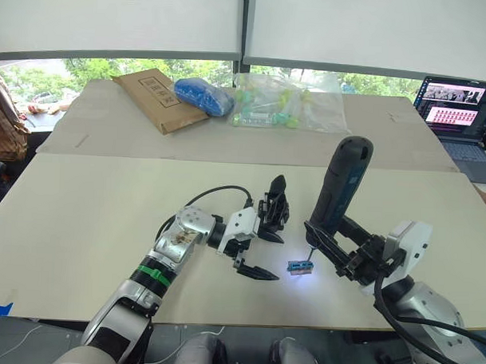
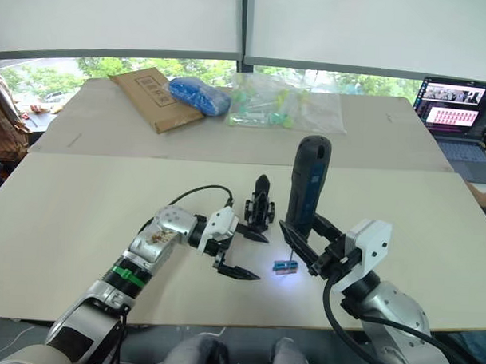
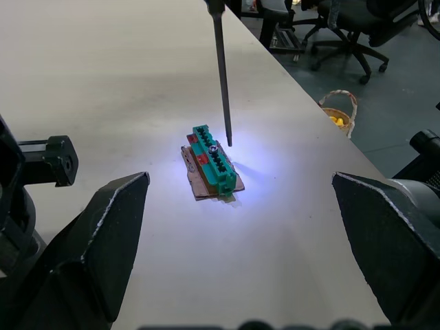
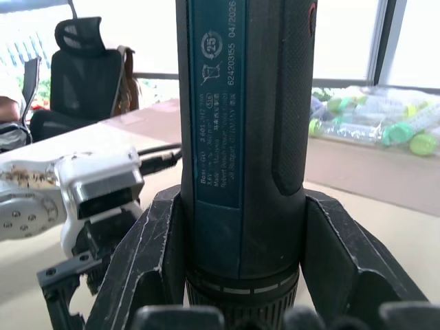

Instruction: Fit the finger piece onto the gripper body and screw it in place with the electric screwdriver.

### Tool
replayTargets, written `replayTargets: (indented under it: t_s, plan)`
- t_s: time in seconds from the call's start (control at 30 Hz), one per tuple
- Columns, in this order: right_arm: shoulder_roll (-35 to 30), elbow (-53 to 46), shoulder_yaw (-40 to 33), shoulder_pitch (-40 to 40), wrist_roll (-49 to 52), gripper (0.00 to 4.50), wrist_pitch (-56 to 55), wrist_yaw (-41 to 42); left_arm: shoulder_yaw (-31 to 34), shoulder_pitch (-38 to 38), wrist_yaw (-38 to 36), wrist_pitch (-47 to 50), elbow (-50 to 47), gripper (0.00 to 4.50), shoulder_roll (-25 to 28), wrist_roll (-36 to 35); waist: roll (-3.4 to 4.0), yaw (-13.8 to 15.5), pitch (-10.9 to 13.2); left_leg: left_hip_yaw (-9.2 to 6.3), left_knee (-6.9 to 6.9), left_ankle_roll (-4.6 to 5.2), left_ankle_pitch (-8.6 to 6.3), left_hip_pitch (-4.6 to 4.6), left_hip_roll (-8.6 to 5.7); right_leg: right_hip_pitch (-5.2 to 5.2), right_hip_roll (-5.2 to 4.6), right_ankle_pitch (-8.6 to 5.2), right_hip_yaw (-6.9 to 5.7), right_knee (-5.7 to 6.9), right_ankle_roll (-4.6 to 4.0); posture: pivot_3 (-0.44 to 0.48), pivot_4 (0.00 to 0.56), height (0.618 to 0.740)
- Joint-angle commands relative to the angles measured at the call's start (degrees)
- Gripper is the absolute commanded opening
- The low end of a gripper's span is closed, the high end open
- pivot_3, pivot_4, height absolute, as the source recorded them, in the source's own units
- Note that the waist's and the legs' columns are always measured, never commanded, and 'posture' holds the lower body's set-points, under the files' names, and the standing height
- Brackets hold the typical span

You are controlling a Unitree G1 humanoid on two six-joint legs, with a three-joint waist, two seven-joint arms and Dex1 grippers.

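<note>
Gripping the screwdriver [image 1: 339, 188] upright, the right end effector [image 1: 330, 247] is poising its bit over a green block [image 1: 300, 266]. The left end effector [image 1: 260, 253] is gaping beside the gripper body [image 1: 274, 209].

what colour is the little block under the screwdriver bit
Green, with small red parts, on a brown backing; the block shows best in the left wrist view.

Head eyes: high, looking down the table [image 1: 82, 224] | wrists: close, along fingers | shared: probably table centre.
</note>
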Motion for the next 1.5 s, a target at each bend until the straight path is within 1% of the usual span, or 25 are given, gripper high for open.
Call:
replayTargets:
  t_s: [0.03, 0.3, 0.8, 1.5]
  plan:
    - [0.4, -3.1, -1.0, -2.0, 0.4, 1.90, -1.8, -0.8, 0.2, -0.9, -0.1, -0.9, -0.8, 4.50, -0.3, -0.2, 0.00, 0.0, 0.0, 0.00, 0.00, 0.00, 0.00, 0.00, 0.00, 0.00, 0.00, 0.00, 0.01, 0.00, 0.00, 0.000, 0.150, 0.732]
    - [0.5, -2.7, -0.2, -2.5, -0.1, 1.90, -1.6, -1.1, 0.2, -0.7, -0.5, 0.4, -1.4, 4.50, -0.1, -0.7, 0.00, 0.0, 0.0, 0.00, 0.00, 0.00, 0.00, 0.00, 0.00, 0.00, 0.00, 0.00, 0.00, 0.00, 0.00, 0.000, 0.150, 0.732]
    - [0.2, -1.9, 0.6, -3.5, -0.4, 1.90, -1.0, -1.7, 0.2, -0.7, 0.0, -0.4, -1.4, 4.50, -0.2, -0.3, 0.00, 0.0, 0.0, 0.00, 0.00, 0.00, 0.00, 0.00, 0.00, 0.01, 0.00, 0.00, -0.01, 0.00, 0.00, 0.000, 0.150, 0.732]
    - [0.2, -0.7, 0.2, -1.2, -1.3, 1.90, -2.6, 0.2, 0.2, -0.8, 0.2, -0.9, -1.0, 4.50, -0.2, -0.2, 0.00, 0.0, 0.0, 0.01, 0.00, 0.00, 0.00, 0.00, 0.00, 0.01, 0.00, 0.00, 0.00, 0.01, 0.00, 0.000, 0.150, 0.732]
